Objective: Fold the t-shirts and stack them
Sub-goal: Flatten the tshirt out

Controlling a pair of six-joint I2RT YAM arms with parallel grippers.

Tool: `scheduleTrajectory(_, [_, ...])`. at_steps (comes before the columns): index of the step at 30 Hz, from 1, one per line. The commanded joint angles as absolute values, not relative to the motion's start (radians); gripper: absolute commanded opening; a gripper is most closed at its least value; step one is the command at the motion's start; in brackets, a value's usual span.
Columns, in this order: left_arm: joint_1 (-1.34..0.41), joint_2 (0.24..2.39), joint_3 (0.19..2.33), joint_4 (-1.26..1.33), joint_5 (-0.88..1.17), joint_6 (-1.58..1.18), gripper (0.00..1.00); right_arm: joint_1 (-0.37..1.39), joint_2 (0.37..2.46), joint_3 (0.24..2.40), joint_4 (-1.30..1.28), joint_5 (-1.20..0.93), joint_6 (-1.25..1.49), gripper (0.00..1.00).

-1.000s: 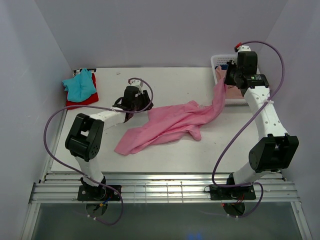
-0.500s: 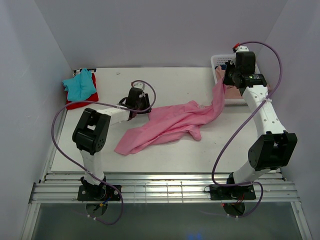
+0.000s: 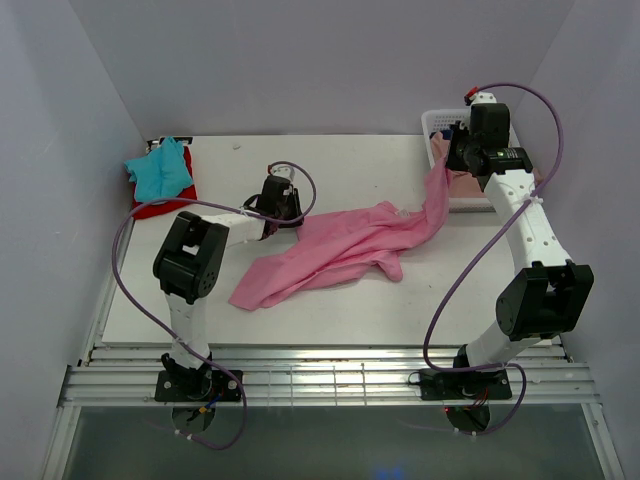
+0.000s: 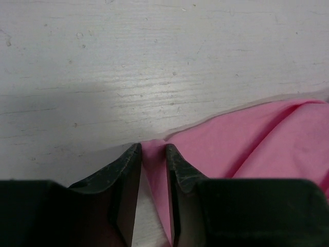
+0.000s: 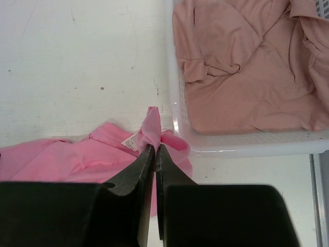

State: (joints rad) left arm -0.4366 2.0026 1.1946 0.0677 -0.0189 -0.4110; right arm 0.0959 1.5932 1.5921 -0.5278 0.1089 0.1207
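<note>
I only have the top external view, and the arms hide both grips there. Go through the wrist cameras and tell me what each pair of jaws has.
Observer: Left wrist view: the left jaws stand apart, astride the edge of the bright pink t-shirt where it lies on the table.
Operator: Now the right side.
Observer: The right jaws are shut on a pinched fold of that shirt, well above its white label.
Operator: Report what's in the basket.
Observer: A crumpled dusty salmon-pink t-shirt lies inside the white basket.
</note>
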Motion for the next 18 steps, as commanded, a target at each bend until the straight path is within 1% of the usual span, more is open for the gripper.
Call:
scheduleTrajectory(1, [-0.448,2.019,1.223,0.058,-0.002,-0.411,0.35,0.103,1.595,1.605,-0.503,0.121,0.110,0.08])
scheduleTrajectory(4, [-0.453,2.026,1.224,0.058,-0.002,-0.411,0.34,0.103,1.594,1.606,-0.505,0.123,0.112,0.08])
scheduleTrajectory(5, [-0.454,2.028,1.224,0.058,-0.002,-0.410,0.27,0.103,1.594,1.608,-0.503,0.124,0.112,0.08])
scheduleTrajectory(7, [-0.456,2.029,1.226,0.058,-0.002,-0.407,0.21,0.103,1.595,1.608,-0.506,0.123,0.112,0.08])
scheduleTrajectory(8, [-0.456,2.031,1.227,0.058,-0.002,-0.402,0.14,0.103,1.600,1.608,-0.506,0.118,0.110,0.08])
scheduleTrajectory(12, [-0.456,2.000,1.230,0.055,-0.044,-0.388,0.00,0.106,1.605,1.603,-0.502,0.086,0.110,0.08])
scheduleTrajectory(16, [-0.453,1.893,1.272,0.028,-0.205,-0.339,0.00,0.120,1.597,1.606,-0.488,0.035,0.114,0.08])
scheduleTrajectory(18, [-0.445,1.820,1.327,0.011,-0.253,-0.308,0.00,0.130,1.586,1.620,-0.477,0.012,0.112,0.08])
